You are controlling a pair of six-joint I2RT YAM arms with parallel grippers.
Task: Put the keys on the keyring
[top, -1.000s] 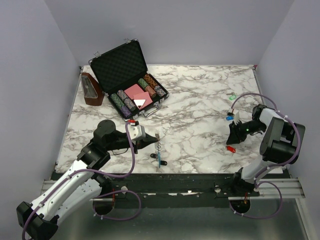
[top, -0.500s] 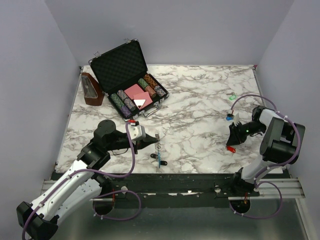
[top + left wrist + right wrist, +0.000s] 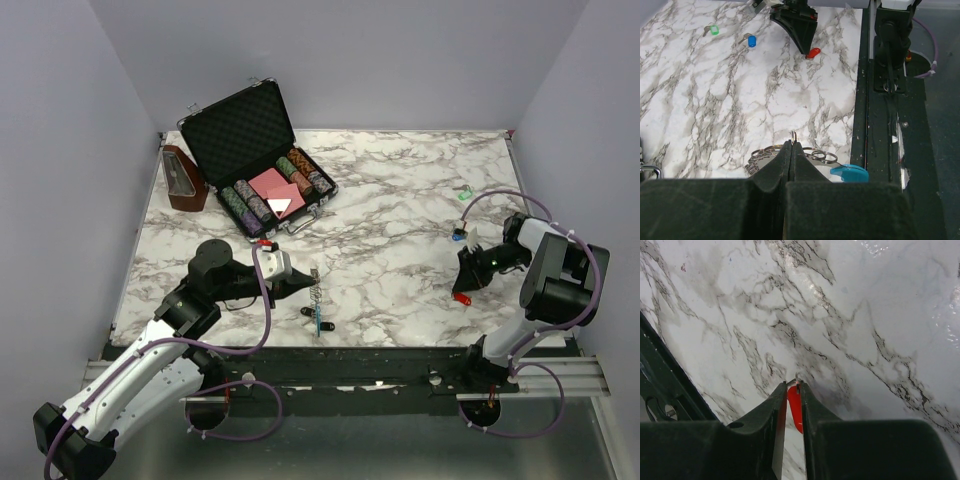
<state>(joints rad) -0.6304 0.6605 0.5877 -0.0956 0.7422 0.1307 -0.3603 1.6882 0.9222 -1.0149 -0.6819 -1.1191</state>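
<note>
The right end effector (image 3: 794, 386) has been lowering onto the red key (image 3: 795, 411) and narrowing its jaws over the last second, so the pick-up of the first key is getting under way. The key is now sitting between the two fingers just behind their tips, closely flanked, though I cannot tell whether they are already pinching it. The left end effector (image 3: 792, 145) is staying pressed together on the keyring (image 3: 817, 156), holding it up above the bench (image 3: 400, 190) well apart from the right end effector, while the blue key (image 3: 458, 236) is lying untouched just beyond that end effector.
</note>
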